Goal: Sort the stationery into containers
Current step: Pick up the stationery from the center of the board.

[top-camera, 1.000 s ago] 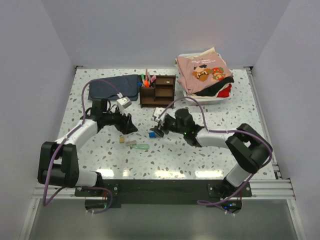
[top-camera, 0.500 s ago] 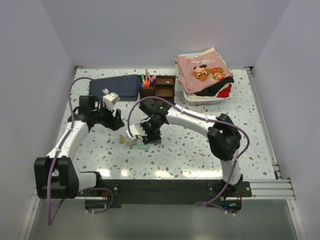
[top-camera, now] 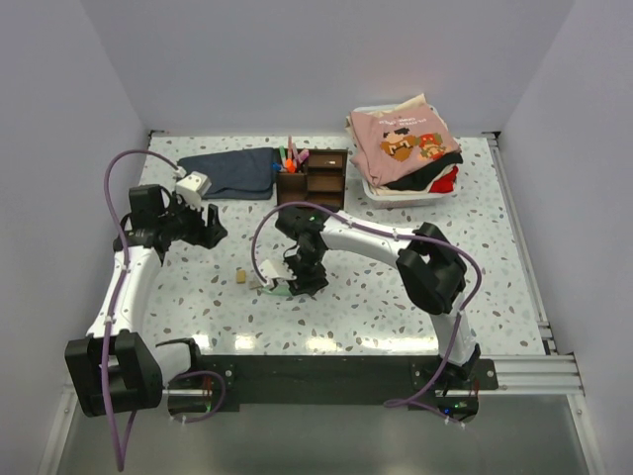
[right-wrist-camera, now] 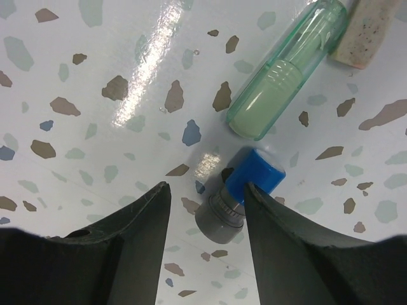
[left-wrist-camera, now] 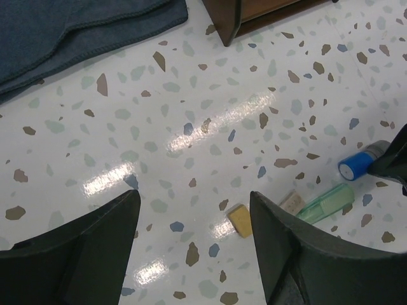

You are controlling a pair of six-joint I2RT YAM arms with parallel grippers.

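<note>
- Right claw (right-wrist-camera: 205, 194): fingers apart, straddling the blue-capped bottle (right-wrist-camera: 236, 197), which lies flat on the bench (right-wrist-camera: 95, 127) near its middle.
- Bottle's long axis slants across the gap, cap just beside 1 finger.
- Left claw (left-wrist-camera: 191, 206): apart, empty, farther off.

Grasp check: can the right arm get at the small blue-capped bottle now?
Likely yes: the right pincer sits open, straddling the small blue-capped grey bottle; the pale green plastic tube lies clear of it.

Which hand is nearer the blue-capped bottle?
Right. The right hand is directly over the blue-capped bottle, fingers straddling it; the left hand hovers off to the left, near the blue cloth, well apart.
</note>
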